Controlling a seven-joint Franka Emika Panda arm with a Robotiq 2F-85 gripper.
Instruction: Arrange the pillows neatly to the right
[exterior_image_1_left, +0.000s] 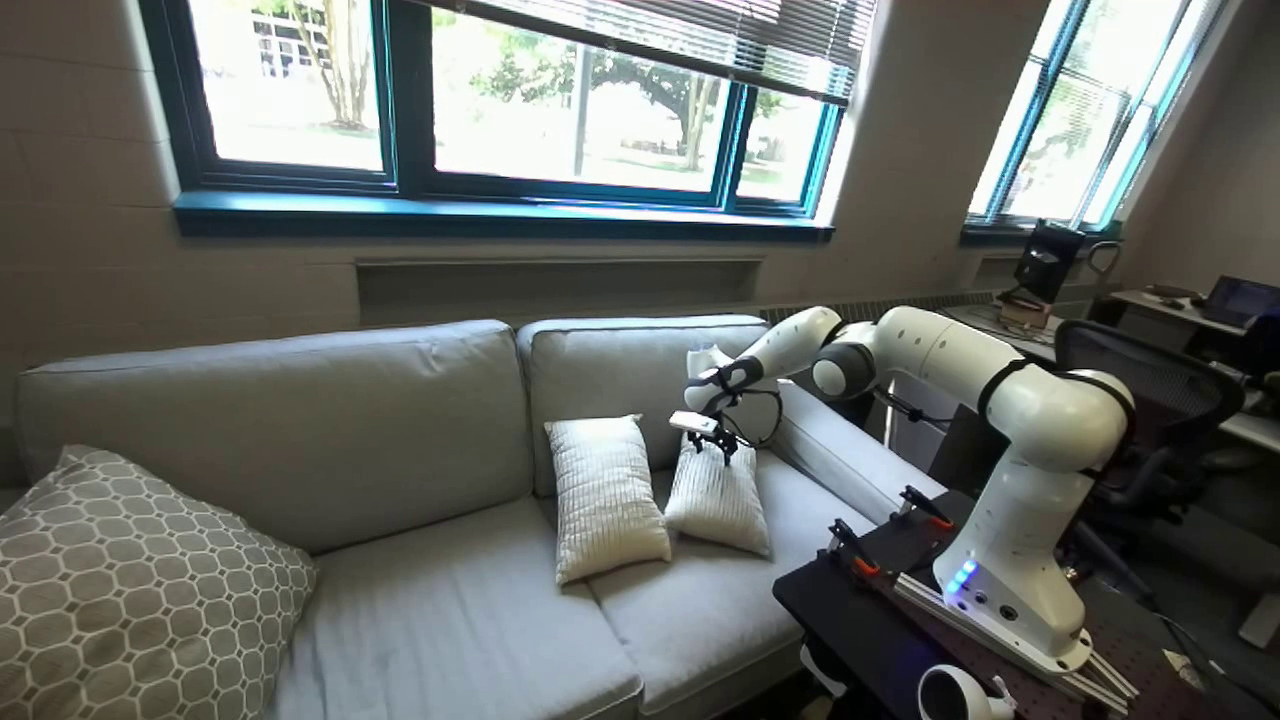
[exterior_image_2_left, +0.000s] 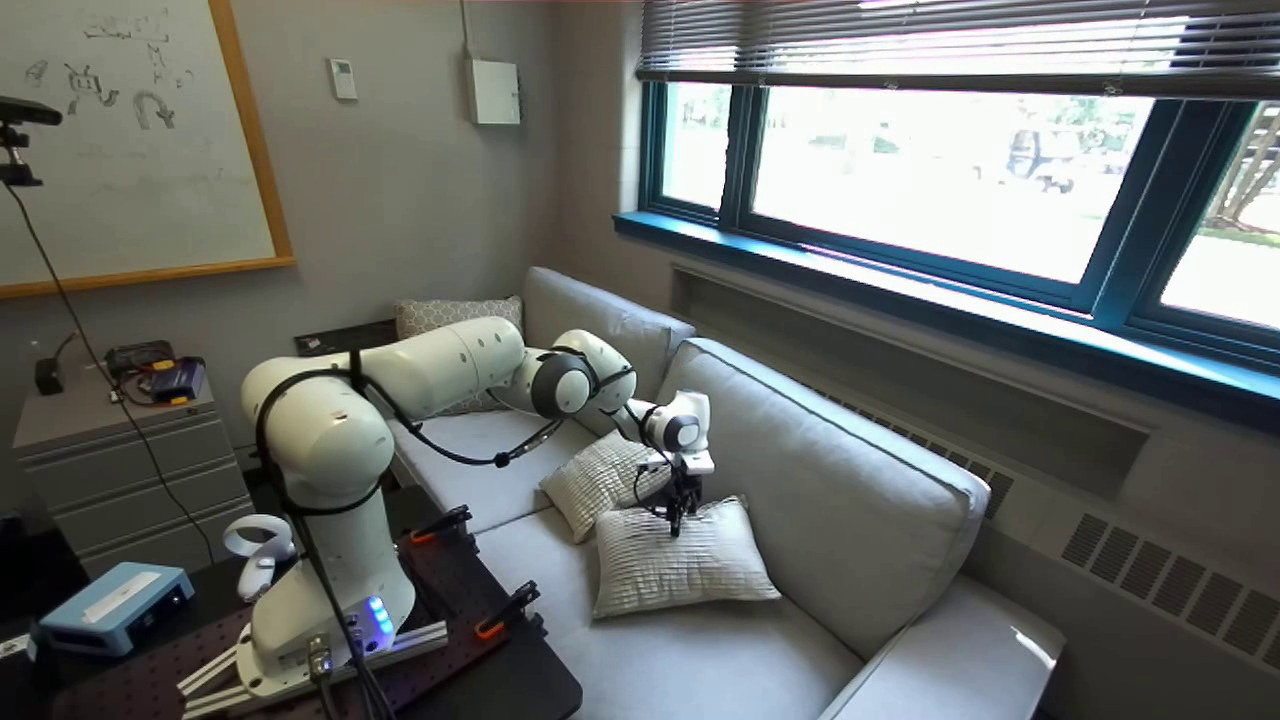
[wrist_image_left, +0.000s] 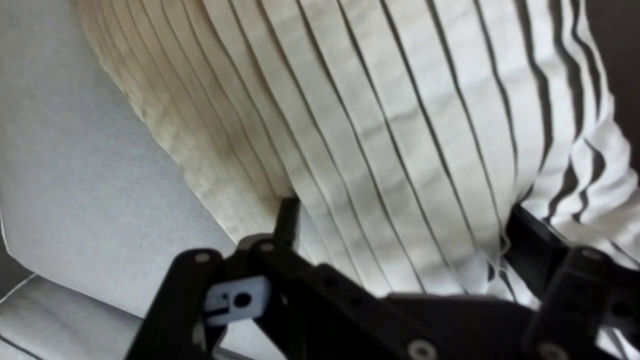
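Observation:
Two cream-white pleated pillows lie on the grey sofa's right part. The right pillow (exterior_image_1_left: 718, 508) lies near the armrest, slightly tilted; it also shows in an exterior view (exterior_image_2_left: 690, 575) and fills much of the wrist view (wrist_image_left: 380, 125). The left pillow (exterior_image_1_left: 605, 500) leans by the gap between the back cushions and is partly behind the right pillow in an exterior view (exterior_image_2_left: 588, 480). My gripper (exterior_image_1_left: 712, 452) points down at the right pillow's upper part, also seen in an exterior view (exterior_image_2_left: 678, 515). In the wrist view the gripper (wrist_image_left: 402, 206) is open, its fingertips wide apart and against the pillow's fabric.
A larger lattice-patterned pillow (exterior_image_1_left: 150, 590) lies at the sofa's far left end. The back cushion (exterior_image_1_left: 640, 365) stands behind the gripper and the armrest (exterior_image_1_left: 850, 450) beside it. The black robot table (exterior_image_2_left: 540, 670) with clamps stands at the sofa's front.

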